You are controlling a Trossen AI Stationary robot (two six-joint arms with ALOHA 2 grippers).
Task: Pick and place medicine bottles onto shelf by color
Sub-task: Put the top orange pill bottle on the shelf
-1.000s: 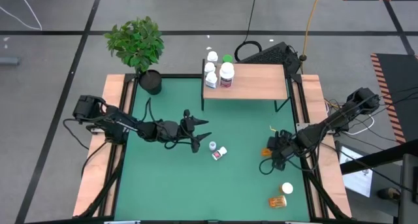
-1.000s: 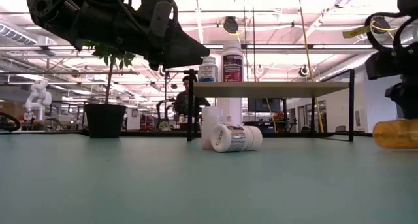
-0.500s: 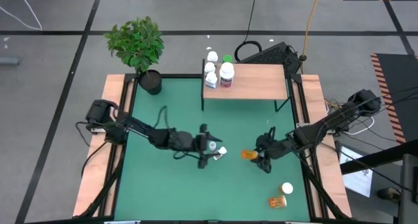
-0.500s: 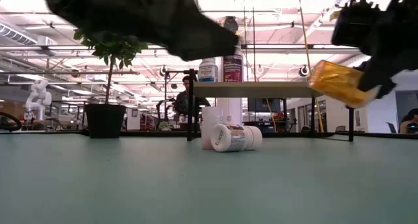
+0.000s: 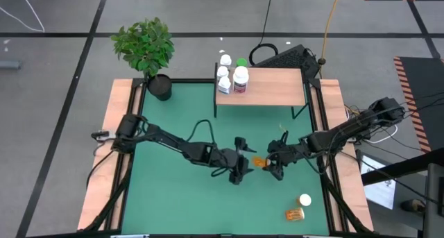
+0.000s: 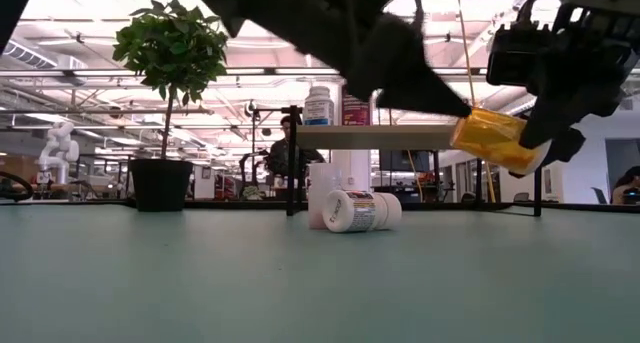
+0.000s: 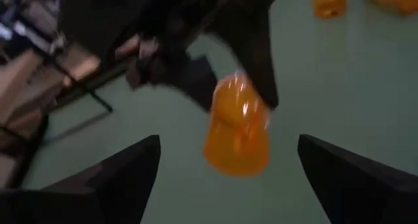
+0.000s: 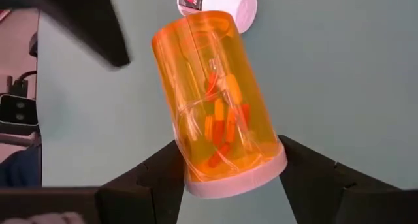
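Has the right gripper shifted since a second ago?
Yes. The right gripper, holding the amber bottle, has moved from near the table's right rail toward the mat's middle, below the shelf, meeting the open left gripper.

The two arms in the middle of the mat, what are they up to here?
It looks like a handover in mid-air. The right claw holds an amber bottle by its white-capped end, above the green mat. The left claw, fingers spread wide, faces the bottle's other end but has not closed on it. Two white bottles sit on the mat, two more amber ones are near the right edge, and several white ones stand on the shelf.
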